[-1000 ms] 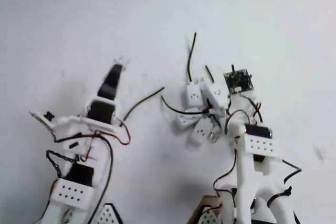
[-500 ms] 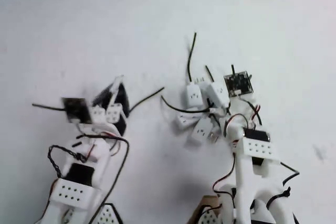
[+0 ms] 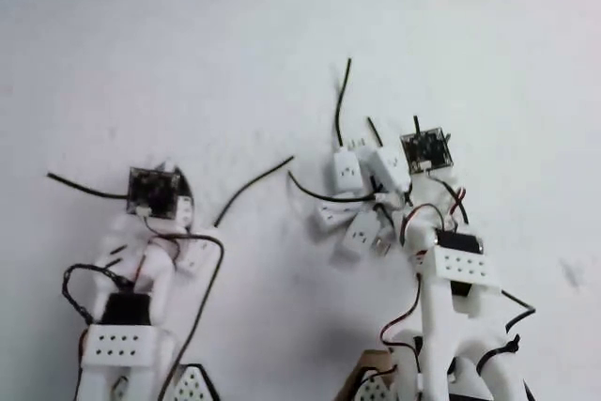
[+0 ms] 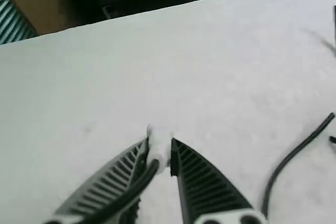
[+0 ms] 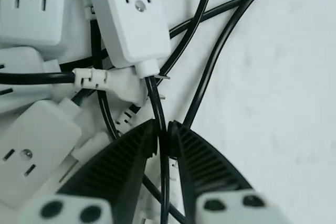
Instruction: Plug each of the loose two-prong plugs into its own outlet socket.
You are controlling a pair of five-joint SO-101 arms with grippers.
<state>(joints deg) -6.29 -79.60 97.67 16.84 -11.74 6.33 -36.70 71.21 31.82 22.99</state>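
We are squeezing a plug (image 4: pixel 159 142) in our left jaws and a cord (image 5: pixel 154 98) in our right jaws, needing a socket (image 5: pixel 131 9) next.

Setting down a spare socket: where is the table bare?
Bare: the far strip of the table beyond both arms, and its right side past the right arm. Crowded: the outlet sockets and black cord at the right claw; the left claw holds a plug.
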